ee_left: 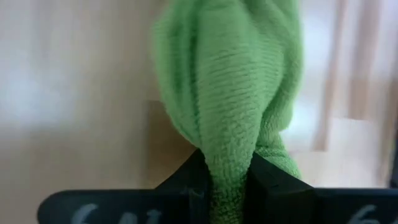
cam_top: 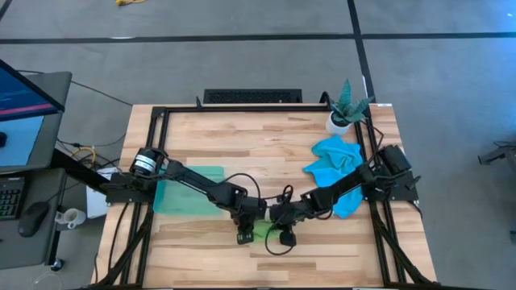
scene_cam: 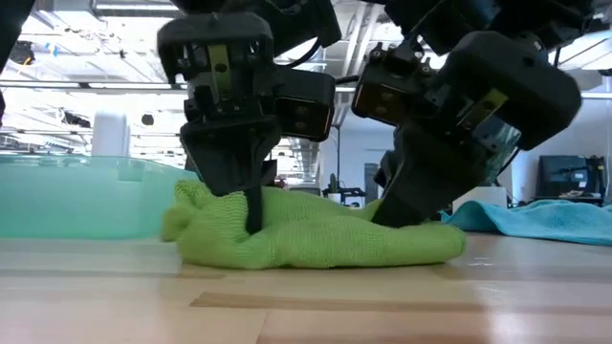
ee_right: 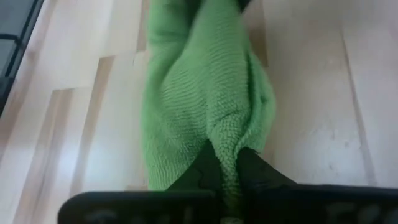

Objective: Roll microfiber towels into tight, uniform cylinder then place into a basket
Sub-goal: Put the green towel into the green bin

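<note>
The lime green microfiber towel (scene_cam: 316, 234) lies bunched in a loose, lumpy roll on the wooden desk (cam_top: 266, 137), near its front edge and midway between the two arms. The left gripper (scene_cam: 251, 215) stands over one end of the roll with its jaws pinching a fold of green cloth — the left wrist view shows the fabric squeezed between them. The right gripper (scene_cam: 406, 215) presses down at the other end, its jaws likewise closed on a ridge of the same towel. The sky blue towel (cam_top: 337, 161) sits crumpled well apart toward the desk's right side, beside a small potted plant (cam_top: 345, 109). The teal-green basket (cam_top: 189, 189) rests on the desk under the left arm, near the green towel but not touching it.
</note>
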Robot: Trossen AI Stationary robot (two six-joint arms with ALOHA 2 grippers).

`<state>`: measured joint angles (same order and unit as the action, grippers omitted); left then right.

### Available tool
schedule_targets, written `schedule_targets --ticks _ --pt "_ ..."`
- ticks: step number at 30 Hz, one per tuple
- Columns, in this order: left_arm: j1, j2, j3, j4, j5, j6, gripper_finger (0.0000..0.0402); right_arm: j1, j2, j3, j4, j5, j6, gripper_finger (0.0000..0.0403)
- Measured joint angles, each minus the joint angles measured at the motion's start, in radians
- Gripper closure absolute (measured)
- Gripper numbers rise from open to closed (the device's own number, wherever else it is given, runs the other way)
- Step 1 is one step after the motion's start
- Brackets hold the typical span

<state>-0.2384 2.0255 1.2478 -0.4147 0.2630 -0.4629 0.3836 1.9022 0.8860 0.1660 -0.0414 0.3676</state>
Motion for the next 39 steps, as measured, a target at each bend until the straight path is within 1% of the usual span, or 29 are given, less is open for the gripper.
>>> schedule_targets --ticks 3,5,7,10,16,20,27,31,35,39 --pt "0.001 -0.039 -0.005 -0.008 -0.075 0.007 0.0370 0.003 -0.028 -0.003 -0.011 0.012 -0.007 0.0377" --pt "0.001 -0.071 -0.007 -0.041 -0.126 0.008 0.0370 0.004 -0.047 -0.003 -0.010 0.038 -0.018 0.0380" --pt "0.002 -0.105 -0.006 -0.087 -0.153 0.017 0.0370 0.008 -0.060 0.002 0.000 0.059 -0.032 0.0380" --pt "0.001 -0.130 -0.003 -0.150 -0.156 0.036 0.0370 0.011 -0.070 0.020 0.003 0.074 -0.052 0.0380" --pt "0.001 -0.174 -0.002 -0.245 -0.138 0.035 0.0370 -0.001 -0.069 0.109 -0.021 0.069 -0.133 0.0380" --pt "-0.003 -0.232 -0.002 -0.311 -0.145 0.036 0.0370 -0.019 -0.070 0.156 -0.062 0.069 -0.169 0.0380" --pt "-0.004 -0.347 -0.002 -0.420 -0.144 0.036 0.0370 -0.052 -0.072 0.212 -0.063 0.066 -0.227 0.0380" --pt "-0.002 -0.399 -0.002 -0.512 -0.143 0.034 0.0370 -0.084 -0.072 0.275 -0.063 0.060 -0.290 0.0380" --pt "0.000 -0.435 -0.001 -0.609 -0.162 0.023 0.0370 -0.128 -0.039 0.338 -0.058 0.054 -0.348 0.0380" --pt "0.000 -0.457 0.000 -0.726 -0.177 0.022 0.0370 -0.169 0.024 0.400 -0.030 0.031 -0.398 0.0380"
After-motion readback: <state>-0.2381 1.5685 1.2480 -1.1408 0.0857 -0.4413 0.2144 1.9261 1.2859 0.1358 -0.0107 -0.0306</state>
